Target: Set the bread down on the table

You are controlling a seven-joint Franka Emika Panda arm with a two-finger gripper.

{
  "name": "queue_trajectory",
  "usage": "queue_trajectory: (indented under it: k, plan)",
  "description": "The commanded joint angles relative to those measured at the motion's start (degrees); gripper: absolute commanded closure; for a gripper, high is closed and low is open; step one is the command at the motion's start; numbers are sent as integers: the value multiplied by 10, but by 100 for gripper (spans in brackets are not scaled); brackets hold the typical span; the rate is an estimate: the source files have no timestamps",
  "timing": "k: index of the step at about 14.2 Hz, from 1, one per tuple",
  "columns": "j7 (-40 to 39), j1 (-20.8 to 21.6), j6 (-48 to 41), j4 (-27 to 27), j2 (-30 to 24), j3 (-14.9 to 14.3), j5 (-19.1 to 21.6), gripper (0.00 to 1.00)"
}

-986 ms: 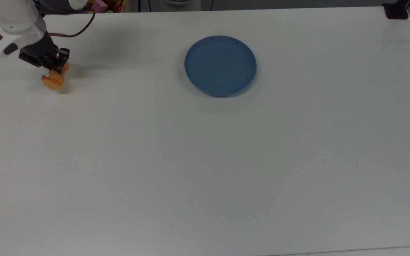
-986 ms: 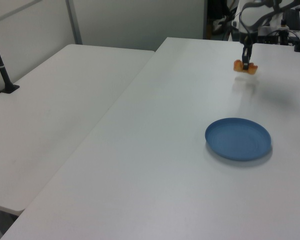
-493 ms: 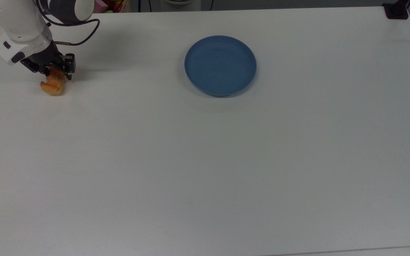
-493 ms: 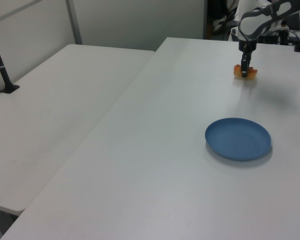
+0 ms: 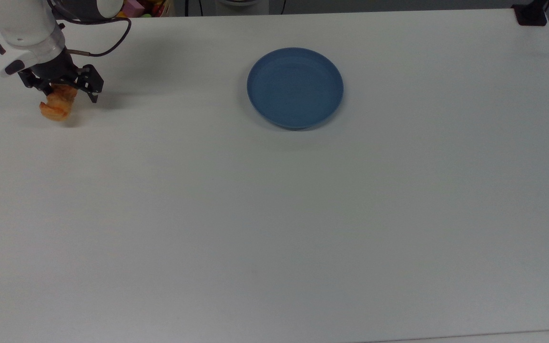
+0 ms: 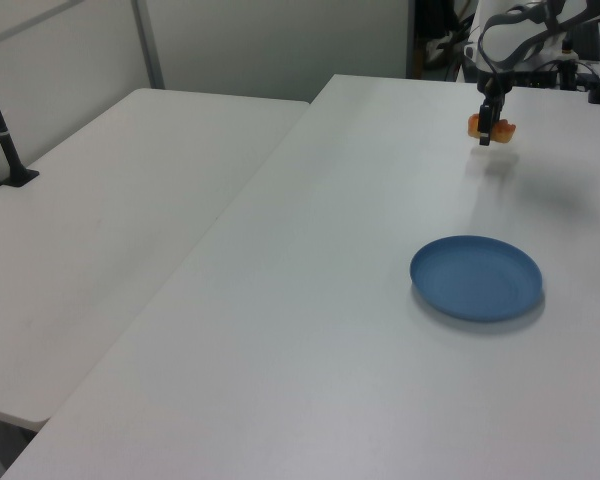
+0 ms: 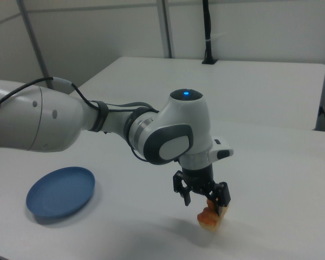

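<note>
The bread (image 5: 54,108) is a small orange-brown roll at the far left of the white table (image 5: 274,214) in the top view. My gripper (image 5: 62,91) stands directly over it, fingers spread apart. In the right view the bread (image 7: 208,218) sits just below the gripper (image 7: 206,203), against the finger on the right view's right, with a shadow under it. In the left view the bread (image 6: 474,126) peeks out on both sides of the gripper (image 6: 486,135), its faint shadow lying lower on the tabletop. I cannot tell whether the bread rests on the table.
A round blue plate (image 5: 295,87) with nothing on it lies toward the middle back of the table, well to the right of the gripper in the top view. A second white table (image 6: 100,220) adjoins on the left view's left. A black post base (image 5: 531,14) stands at the far corner.
The fingers have spread apart. Gripper and bread have shifted toward the top view's left, and both stand higher in the left view than half a second ago.
</note>
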Motion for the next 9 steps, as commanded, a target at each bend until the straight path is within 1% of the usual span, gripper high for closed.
queue_trajectory:
  k: [1,5,7,8,9]
  plan:
    - [16,3,-5,-13,-19,2,-16,0]
    - [15,3,-35,-6,-38,2,-19,0]
    - [18,7,-87,7,-74,5,-18,0]
    - [33,14,-115,14,-91,8,-18,0]
    - [58,31,-137,23,-105,8,-18,0]
